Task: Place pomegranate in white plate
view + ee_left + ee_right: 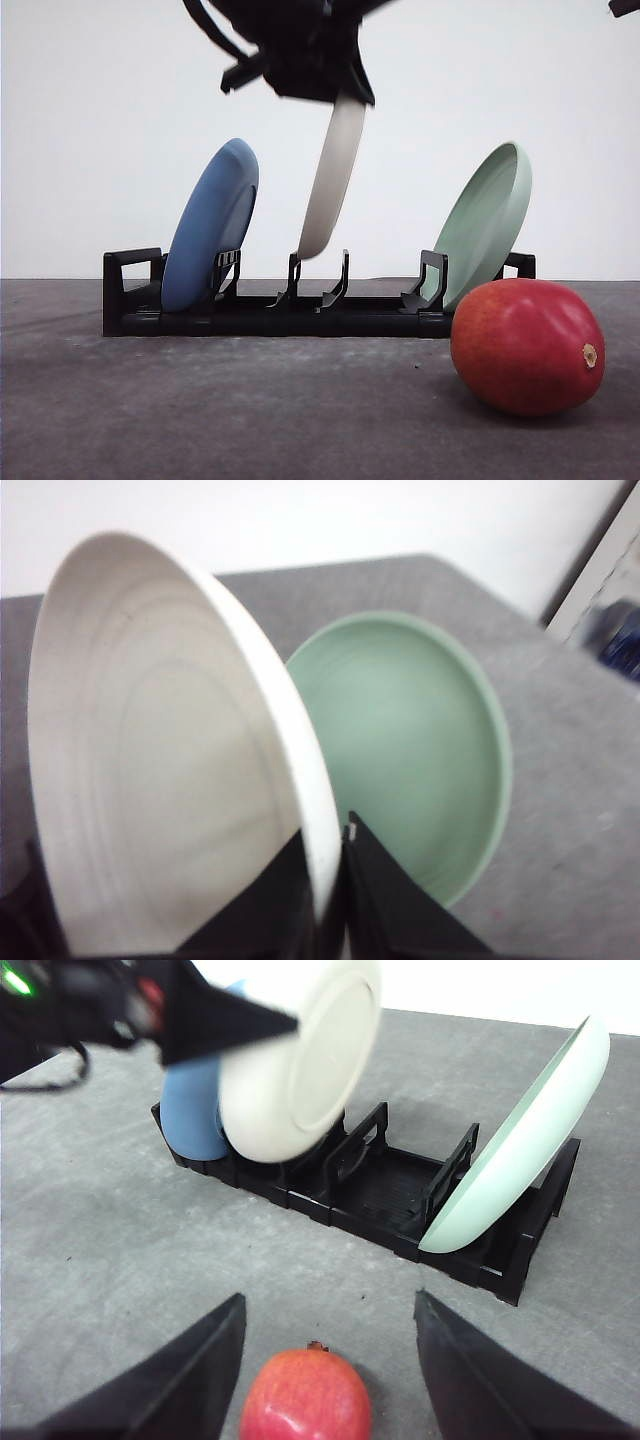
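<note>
Cream plate (330, 190) gripped by its rim in left claw (335, 880), fingers pinched on either side of the edge; held on edge and tilted, lower rim just above the middle slots of black rack (270, 315), contact with rack not determinable. Blue plate (212, 225) standing in rack at left end; green plate (487, 222) leaning at right end, both untouched. Red pomegranate (525, 345) resting on grey tabletop (200, 420) in front of rack's right end, just beside green plate, stem nub turned right. Right claw (325, 1380) spread wide and empty, poised above pomegranate with fruit well below its fingers, no contact seen. Progress judged early: plate extraction under way, not yet laid flat; fruit not yet grasped. Remaining: set plate down flat on tabletop, close on fruit, lift, place in plate, release.
</note>
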Tool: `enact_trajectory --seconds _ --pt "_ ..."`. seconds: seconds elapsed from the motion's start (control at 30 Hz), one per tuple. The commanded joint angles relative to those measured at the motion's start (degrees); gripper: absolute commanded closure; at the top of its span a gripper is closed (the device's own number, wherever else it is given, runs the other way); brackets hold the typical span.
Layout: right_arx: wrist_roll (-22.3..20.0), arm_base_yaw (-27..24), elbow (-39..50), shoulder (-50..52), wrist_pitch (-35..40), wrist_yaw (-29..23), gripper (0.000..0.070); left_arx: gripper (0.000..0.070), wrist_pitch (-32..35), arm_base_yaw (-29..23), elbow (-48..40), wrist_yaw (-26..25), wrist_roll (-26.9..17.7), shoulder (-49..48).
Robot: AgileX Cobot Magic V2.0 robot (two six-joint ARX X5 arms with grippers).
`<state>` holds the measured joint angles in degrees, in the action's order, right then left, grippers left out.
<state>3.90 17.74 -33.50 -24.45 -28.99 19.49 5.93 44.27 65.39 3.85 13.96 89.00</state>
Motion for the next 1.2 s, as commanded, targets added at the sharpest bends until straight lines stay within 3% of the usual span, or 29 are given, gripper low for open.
enact_trajectory --seconds 0.0,0.27,0.4,0.83,1.17 --pt "0.61 0.24 -1.03 -0.15 0.61 0.02 0.0362 0.0688 0.72 0.44 1.49 -1.25 2.23 -0.85" --pt "0.61 0.25 -1.03 -0.13 0.57 0.08 0.0362 0.0688 -2.68 0.84 1.36 -6.42 8.73 -5.96" --pt "0.61 0.24 -1.03 -0.13 0.57 0.07 0.0362 0.0688 -3.25 1.75 0.49 -7.14 9.7 -8.51" --pt "0.61 0.24 -1.03 -0.13 0.55 0.04 0.0362 0.0688 10.73 3.8 -15.46 -8.34 10.96 -19.39" --pt "0.63 0.24 -1.03 -0.13 0.46 0.07 0.0362 0.0688 11.82 3.8 -26.64 -8.14 10.85 -28.18"
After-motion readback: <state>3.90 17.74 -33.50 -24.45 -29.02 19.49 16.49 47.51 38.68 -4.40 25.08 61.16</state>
